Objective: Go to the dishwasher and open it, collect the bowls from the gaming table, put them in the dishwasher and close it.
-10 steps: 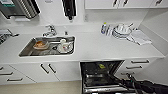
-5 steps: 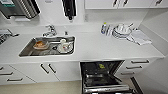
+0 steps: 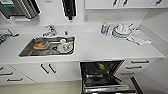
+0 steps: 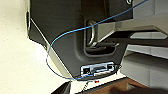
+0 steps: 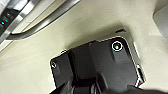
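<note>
Dishwasher (image 3: pixel 105 77): door dropped open under the tabletop (image 3: pixel 100 47), likely ready for loading.
Sink (image 3: pixel 48 46): further back, holding used dishes.
Crockery (image 3: pixel 121 31): stacked at the rear.
Fingers: cannot tell their state.

Pretty bright, even light overall, and the white countertop (image 3: pixel 100 47) nearly washes out. Everything's soft and blurry, with lines bowing toward the edges. Below the countertop, the dishwasher (image 3: pixel 102 75) interior stays dark.
</note>
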